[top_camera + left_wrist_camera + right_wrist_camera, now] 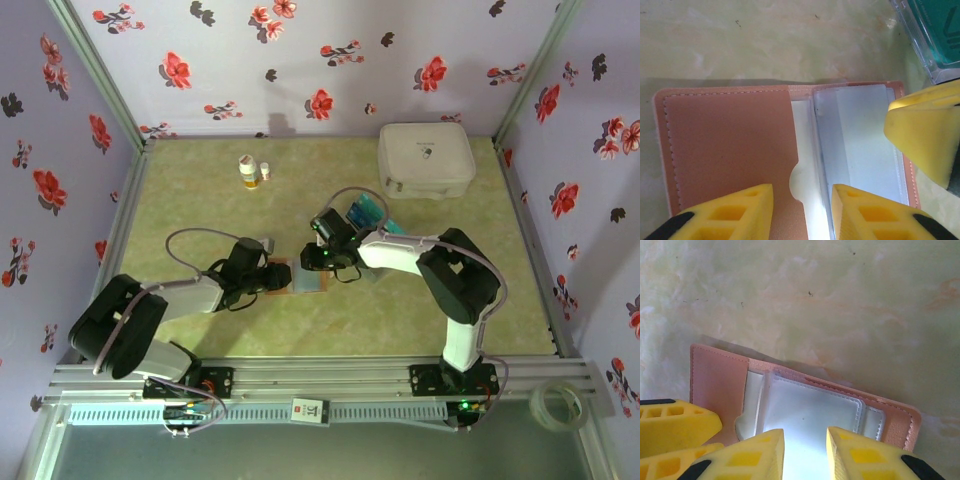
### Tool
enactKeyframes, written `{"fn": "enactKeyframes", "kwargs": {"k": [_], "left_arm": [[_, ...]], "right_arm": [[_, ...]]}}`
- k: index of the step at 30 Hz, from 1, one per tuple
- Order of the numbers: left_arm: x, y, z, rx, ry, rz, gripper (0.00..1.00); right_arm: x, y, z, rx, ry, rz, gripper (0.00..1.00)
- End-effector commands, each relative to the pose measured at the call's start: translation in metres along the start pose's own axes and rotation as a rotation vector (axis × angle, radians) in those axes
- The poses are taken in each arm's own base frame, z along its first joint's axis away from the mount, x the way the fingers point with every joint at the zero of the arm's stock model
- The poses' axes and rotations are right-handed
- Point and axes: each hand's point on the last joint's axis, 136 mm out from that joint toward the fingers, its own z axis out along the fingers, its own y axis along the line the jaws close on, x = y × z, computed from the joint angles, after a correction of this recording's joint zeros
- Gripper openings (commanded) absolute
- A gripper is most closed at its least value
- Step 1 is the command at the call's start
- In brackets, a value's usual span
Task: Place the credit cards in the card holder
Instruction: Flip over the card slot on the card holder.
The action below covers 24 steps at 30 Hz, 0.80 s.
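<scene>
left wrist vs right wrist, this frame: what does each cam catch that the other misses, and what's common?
Left wrist, not right wrist: the clear tray with teal credit cards in it, at top right just past the holder's corner.
Right wrist, not left wrist: both fingers of the right gripper straddling the clear sleeves; the left wrist catches just one of them.
Shared: the card holder lying open on the table, sleeves facing up, and the left gripper over its pocket side, fingers apart.
</scene>
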Motion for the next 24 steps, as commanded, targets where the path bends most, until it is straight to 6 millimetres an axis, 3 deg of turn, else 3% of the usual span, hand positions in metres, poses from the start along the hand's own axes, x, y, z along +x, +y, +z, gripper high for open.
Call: {"fn": "enactKeyframes", "kwargs": {"k": [1, 10, 24], "left_arm": [[0.003, 0.005, 0.004, -0.019, -0.004, 0.035, 0.36], [0.004, 0.007, 0.004, -0.023, 0.001, 0.038, 0.36], [0.002, 0.003, 0.005, -0.002, -0.011, 0.061, 0.39]], "right_arm": [[-0.007, -0.002, 0.004, 0.003, 0.000, -0.006, 0.28], [-0.005, -0.010, 0.011, 0.010, 0.011, 0.016, 0.28], [-0.004, 0.005, 0.017, -0.077, 0.017, 0.064, 0.26]]}}
